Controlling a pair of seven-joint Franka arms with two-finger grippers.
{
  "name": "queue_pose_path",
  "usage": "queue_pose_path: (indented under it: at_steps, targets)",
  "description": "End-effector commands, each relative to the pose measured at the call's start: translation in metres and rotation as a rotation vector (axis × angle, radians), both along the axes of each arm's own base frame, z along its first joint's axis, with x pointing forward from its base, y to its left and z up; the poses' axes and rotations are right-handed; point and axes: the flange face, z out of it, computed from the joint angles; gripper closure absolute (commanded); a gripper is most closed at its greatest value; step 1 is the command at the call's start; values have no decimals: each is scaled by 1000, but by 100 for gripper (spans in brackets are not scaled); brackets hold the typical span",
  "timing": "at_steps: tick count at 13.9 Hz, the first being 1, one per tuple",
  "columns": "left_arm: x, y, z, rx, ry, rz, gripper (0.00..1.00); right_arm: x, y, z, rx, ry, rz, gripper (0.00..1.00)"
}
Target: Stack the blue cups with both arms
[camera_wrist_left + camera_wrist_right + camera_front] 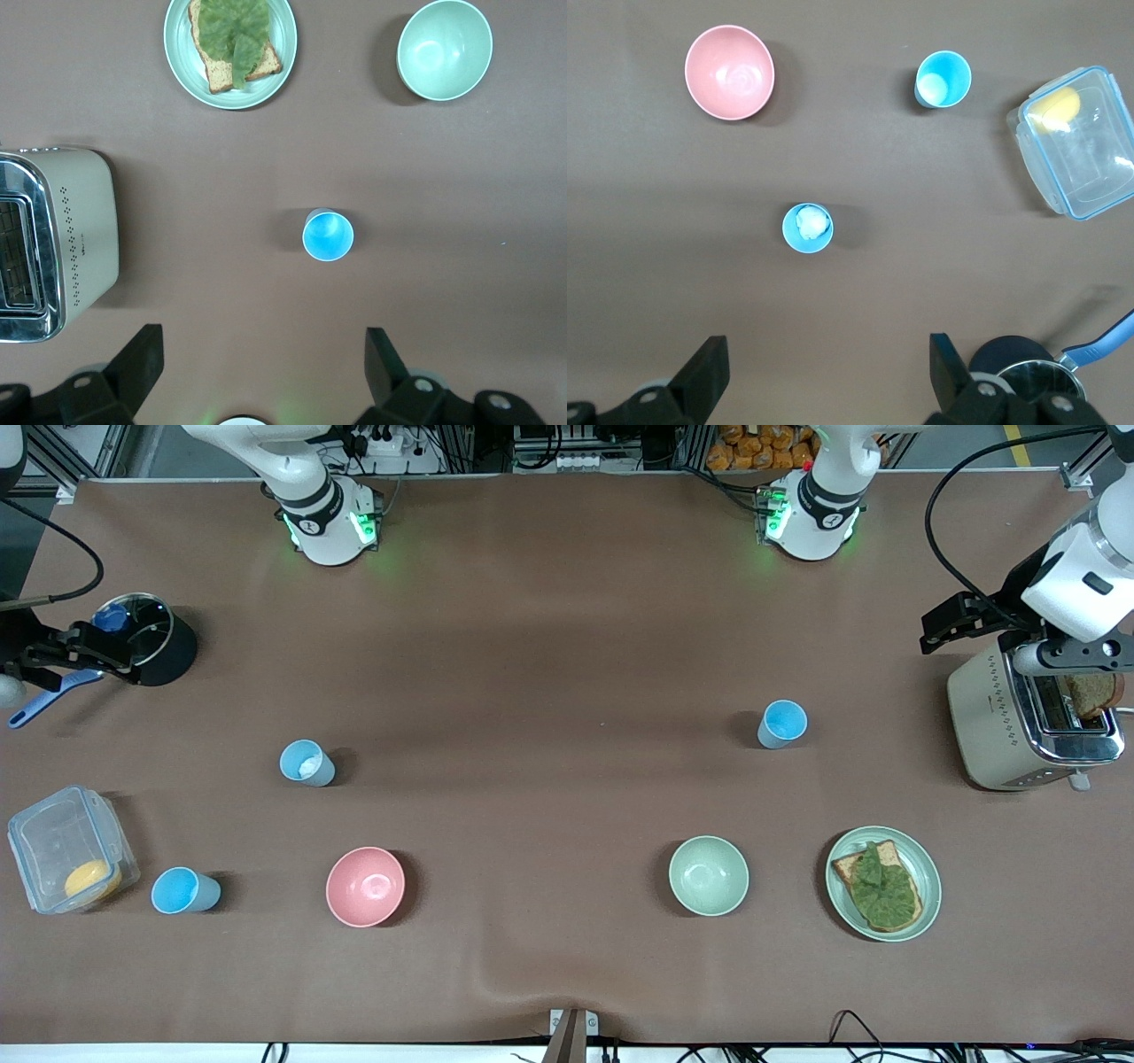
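Three blue cups stand upright and apart on the brown table. One (782, 724) is toward the left arm's end and shows in the left wrist view (328, 235). One with a white patch inside (306, 763) is toward the right arm's end and shows in the right wrist view (807, 227). The third (183, 890) stands nearer the front camera, beside a clear box (943, 78). My left gripper (263, 350) and right gripper (828, 354) hang open and empty high over the table. Both show in the front view.
A pink bowl (365, 886) and a pale green bowl (708, 875) stand nearer the front camera. A plate (927, 859) with toast and a toaster (992, 717) are at the left arm's end. A clear box (53, 841) and a black pot (164, 651) are at the right arm's end.
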Motion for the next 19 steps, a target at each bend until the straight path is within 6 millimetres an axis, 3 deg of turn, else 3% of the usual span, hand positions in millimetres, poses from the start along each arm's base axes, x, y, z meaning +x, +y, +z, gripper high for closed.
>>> queue_pose_path:
  at_steps: [1,12,14,17,19]
  targets:
    - [-6,-1,9,19,-5,1,0,-3,-4,13,-6,-26,-9,0]
    - [-2,3,6,17,-5,7,0,0,7,4,-4,-7,-15,0]
    - [-2,2,7,19,-7,6,0,4,10,-11,-3,13,-11,0]
    - [-3,3,6,19,-3,9,0,14,40,-53,-1,13,39,0]
    - [-3,2,8,19,-7,7,0,17,51,-95,1,13,55,0]
